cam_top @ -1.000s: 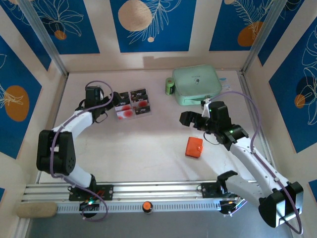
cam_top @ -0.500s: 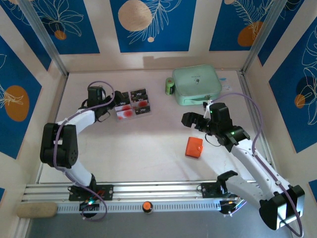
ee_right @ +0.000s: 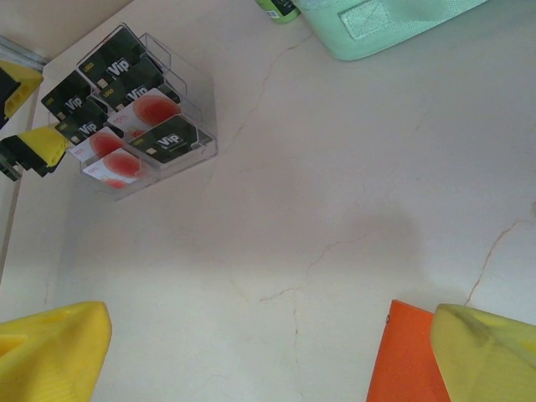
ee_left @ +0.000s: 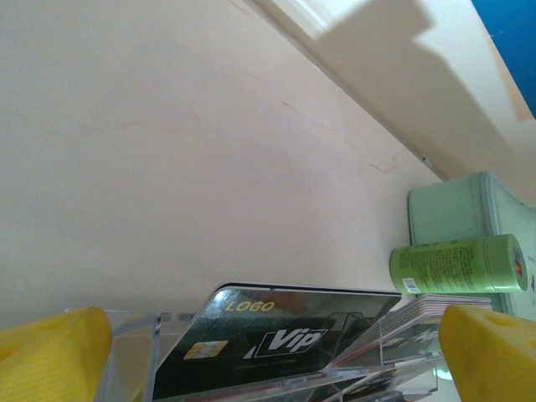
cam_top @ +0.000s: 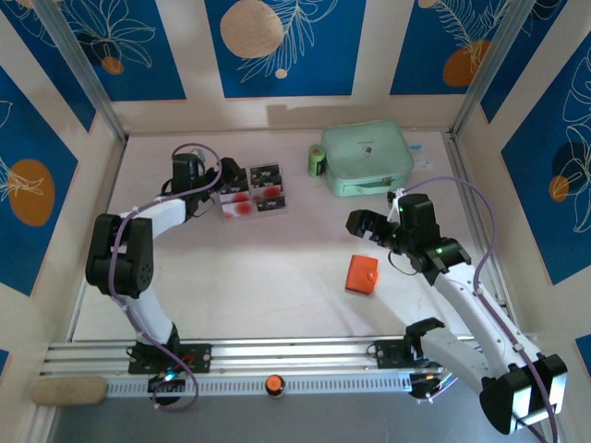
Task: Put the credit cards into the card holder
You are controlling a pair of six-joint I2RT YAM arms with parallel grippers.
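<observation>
Credit cards (cam_top: 251, 194) slotted in clear rack (ee_right: 199, 94), my left claw (cam_top: 224, 178) spread wide just beside them, my right claw (cam_top: 370, 230) wide too, near orange card holder (cam_top: 361, 274)

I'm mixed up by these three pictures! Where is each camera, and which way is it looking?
Top: above and behind the arms, looking down on the table; both arms, left gripper and right gripper, show.
Left wrist: low, facing the black-and-white credit cards in a clear plastic rack; own yellow fingers.
Right wrist: high, looking down at the square orange-red card holder; own yellow fingers.
Both wrist views share the cards.
</observation>
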